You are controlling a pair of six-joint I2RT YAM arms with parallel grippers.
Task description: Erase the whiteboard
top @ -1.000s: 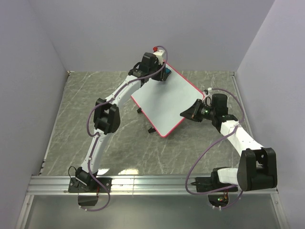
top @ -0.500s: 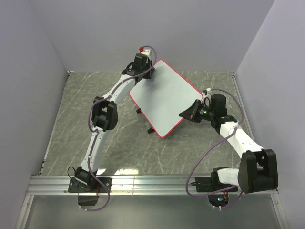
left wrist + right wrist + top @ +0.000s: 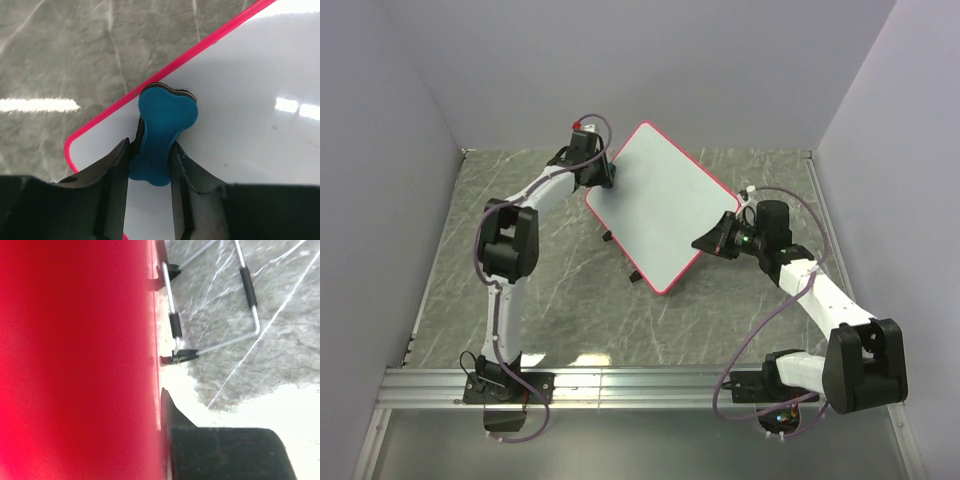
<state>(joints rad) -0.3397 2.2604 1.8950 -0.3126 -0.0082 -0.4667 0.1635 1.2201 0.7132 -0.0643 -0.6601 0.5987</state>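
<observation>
Grey marbled table [image 3: 570, 290] lay under one whiteboard [image 3: 660, 215], which we saw tilted over its middle. Of two grippers, the right gripper [image 3: 705, 242] pinched the board's right edge. The left gripper [image 3: 151, 150] squeezed one blue eraser [image 3: 165, 117] against the far-left corner, just inside the pink rim.

Right wrist view: whiteboard [image 3: 75, 360] back is a red blur, cut off left, top and bottom; it hides one finger of the right tool [image 3: 705, 240]. Left wrist view: eraser [image 3: 167, 112] lower end sunk between left tool [image 3: 150, 147] fingers; board cut off top and right.
</observation>
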